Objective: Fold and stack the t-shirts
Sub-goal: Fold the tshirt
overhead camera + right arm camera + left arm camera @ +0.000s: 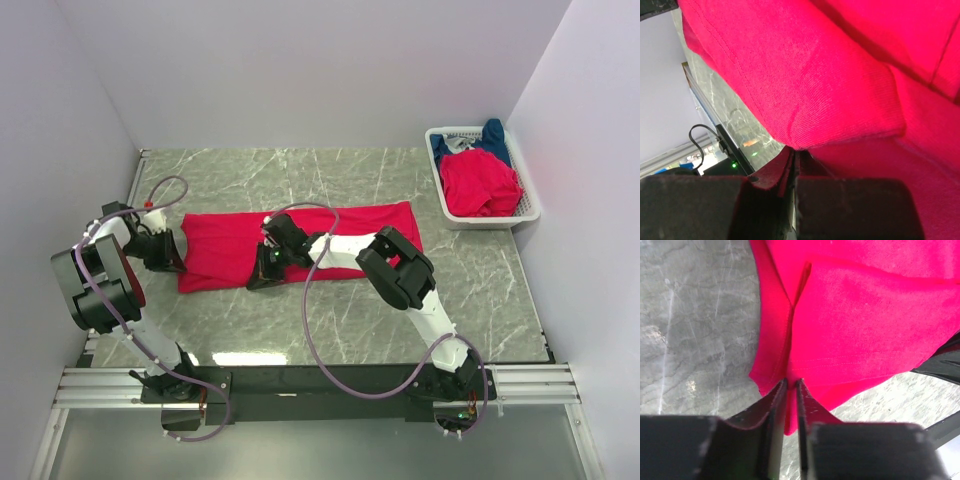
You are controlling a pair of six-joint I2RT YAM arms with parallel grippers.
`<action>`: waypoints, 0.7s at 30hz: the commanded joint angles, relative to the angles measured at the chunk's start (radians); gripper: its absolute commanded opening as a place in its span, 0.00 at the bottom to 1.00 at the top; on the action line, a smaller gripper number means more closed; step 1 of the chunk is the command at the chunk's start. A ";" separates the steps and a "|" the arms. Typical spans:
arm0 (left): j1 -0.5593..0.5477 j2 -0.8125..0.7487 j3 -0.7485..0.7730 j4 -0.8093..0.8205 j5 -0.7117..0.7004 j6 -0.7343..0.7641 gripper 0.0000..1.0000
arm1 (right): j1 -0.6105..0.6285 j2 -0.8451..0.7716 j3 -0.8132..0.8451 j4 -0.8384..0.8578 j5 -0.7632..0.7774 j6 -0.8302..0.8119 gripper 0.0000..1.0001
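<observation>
Two claws clenched on red t-shirt (230, 243): left claw (791, 385) at end, right claw (794, 154) at near edge.

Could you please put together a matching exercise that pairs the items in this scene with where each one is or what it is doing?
1. spread red t-shirt
2. dark blue t-shirt
3. white basket
4. left gripper

A. far right corner of the table
B. pinching the spread shirt's left end
C. lying in a long strip mid-table
D. inside the basket, at its far end

Pairs: 1-C, 2-D, 3-A, 4-B
</observation>
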 commanded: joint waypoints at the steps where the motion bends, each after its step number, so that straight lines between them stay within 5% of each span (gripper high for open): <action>1: -0.001 -0.034 0.047 -0.019 0.029 0.018 0.17 | -0.010 -0.072 0.037 0.045 0.027 -0.030 0.00; 8: -0.003 -0.031 0.091 -0.033 0.036 0.015 0.01 | -0.020 -0.089 0.052 0.057 0.020 -0.032 0.00; 21: -0.003 -0.005 0.183 -0.072 0.084 0.005 0.01 | -0.043 -0.105 0.097 0.066 -0.051 0.020 0.00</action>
